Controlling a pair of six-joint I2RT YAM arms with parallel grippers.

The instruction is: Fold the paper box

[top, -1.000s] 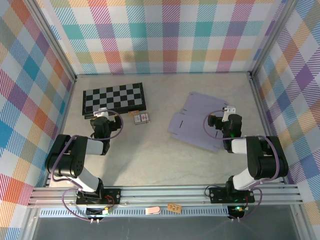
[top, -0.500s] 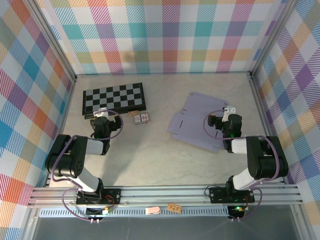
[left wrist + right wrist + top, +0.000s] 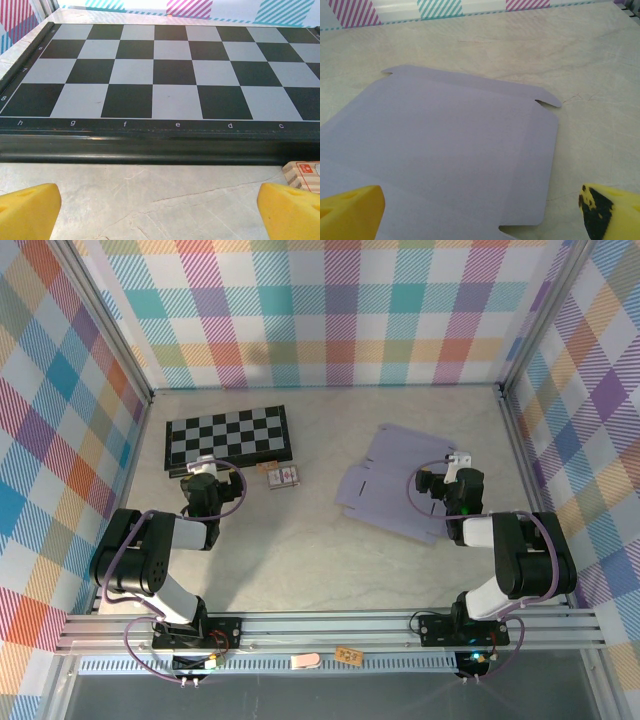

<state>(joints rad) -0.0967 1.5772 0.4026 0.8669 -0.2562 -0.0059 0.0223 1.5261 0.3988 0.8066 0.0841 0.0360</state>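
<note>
A thin lavender card sheet with cut flaps, the paper box [image 3: 398, 480], lay flat and unfolded on the pale marbled table [image 3: 320, 550], right of centre with its purple face up. The right gripper [image 3: 437, 487] hung low at the sheet's near right edge. In its wrist view the yellow fingers [image 3: 350, 210] stood wide apart with nothing between them, and the card [image 3: 445, 145] stretched away ahead. The left gripper [image 3: 205, 472] was well apart from the sheet, at the near edge of a black-and-white checkerboard [image 3: 160, 75]. Its fingers [image 3: 27, 210] were just as spread and empty, and a small patterned card pack [image 3: 283, 476] sat just beside it.

The risk, to my eye, was the card's thinness. It sat flush to the table, so a finger might skid over a flap rather than get under it — or shove the whole sheet along, since nothing pinned it down. A careless pinch could crease it away from the fold lines. The left arm, reaching across, could also knock the pack.
</note>
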